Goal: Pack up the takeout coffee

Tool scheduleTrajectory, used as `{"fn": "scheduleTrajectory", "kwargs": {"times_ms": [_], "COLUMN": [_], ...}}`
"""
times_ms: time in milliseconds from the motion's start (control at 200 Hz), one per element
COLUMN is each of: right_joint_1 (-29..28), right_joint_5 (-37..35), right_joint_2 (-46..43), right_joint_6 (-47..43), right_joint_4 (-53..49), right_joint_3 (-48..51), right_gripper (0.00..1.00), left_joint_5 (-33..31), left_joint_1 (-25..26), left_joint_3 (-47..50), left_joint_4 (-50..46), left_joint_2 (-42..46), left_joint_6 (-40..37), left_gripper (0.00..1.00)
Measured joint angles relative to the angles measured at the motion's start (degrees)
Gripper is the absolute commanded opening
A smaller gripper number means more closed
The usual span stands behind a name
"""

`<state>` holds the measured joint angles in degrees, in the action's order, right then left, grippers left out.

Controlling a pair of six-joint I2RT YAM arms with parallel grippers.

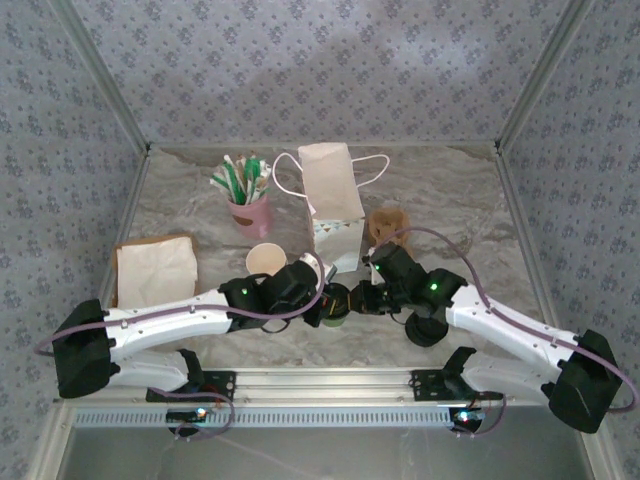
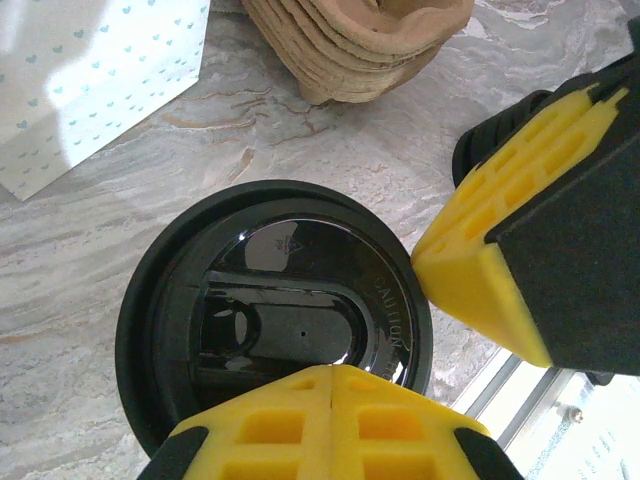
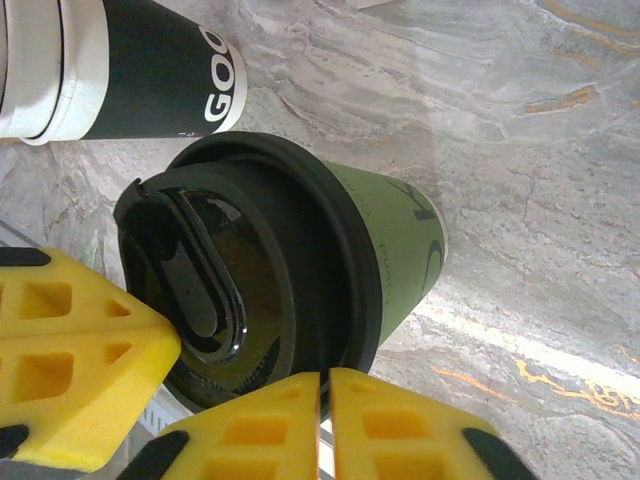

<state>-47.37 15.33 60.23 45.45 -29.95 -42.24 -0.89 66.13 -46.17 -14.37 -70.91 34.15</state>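
Observation:
The takeout coffee [image 1: 336,304] stands near the table's front, between my two wrists. Its black lid [image 2: 270,310] shows in the left wrist view, and its side [image 3: 400,240] looks olive green in the right wrist view. My left gripper [image 2: 332,370] is shut, its joined yellow tips resting over the lid's near rim. My right gripper [image 3: 325,375] is slightly open, its tips at the lid's edge from the other side. Each wrist view shows the other gripper's yellow fingers [image 2: 480,270] [image 3: 80,350] against the lid. Neither gripper clasps the cup.
A white paper bag with handles [image 1: 330,195] stands upright behind the cup. Close by are a stack of lidless cups [image 1: 266,260] [image 3: 120,60], brown pulp carriers [image 1: 388,225] [image 2: 350,30], a pink cup of stirrers [image 1: 250,205], flat brown bags [image 1: 155,270] and black lids [image 1: 425,328].

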Motion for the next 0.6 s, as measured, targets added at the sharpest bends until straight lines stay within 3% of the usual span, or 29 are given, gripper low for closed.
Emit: {"fn": "scheduleTrajectory", "kwargs": {"times_ms": [160,370,600], "right_joint_1": [0.1,2.9,6.2], "right_joint_5": [-0.8,-1.9,-2.9], "right_joint_2": [-0.7,-5.8,-11.0], "right_joint_6": [-1.4,-5.1,-9.8], "right_joint_4": [-4.2,-8.9,-12.7], "right_joint_3": [-3.8,-8.0,-10.3], "right_gripper": [0.28,0.43,0.69], "left_joint_5": [0.0,0.0,-1.0], "left_joint_1": [0.0,0.0,0.0], "left_joint_3": [-2.0,-9.3,-18.3], "left_joint_4": [-2.4,-6.4,-13.0], "left_joint_2": [0.3,3.6,6.4], "left_joint_6": [-0.4,-1.4,-4.1], "left_gripper": [0.28,0.63,0.92]}}
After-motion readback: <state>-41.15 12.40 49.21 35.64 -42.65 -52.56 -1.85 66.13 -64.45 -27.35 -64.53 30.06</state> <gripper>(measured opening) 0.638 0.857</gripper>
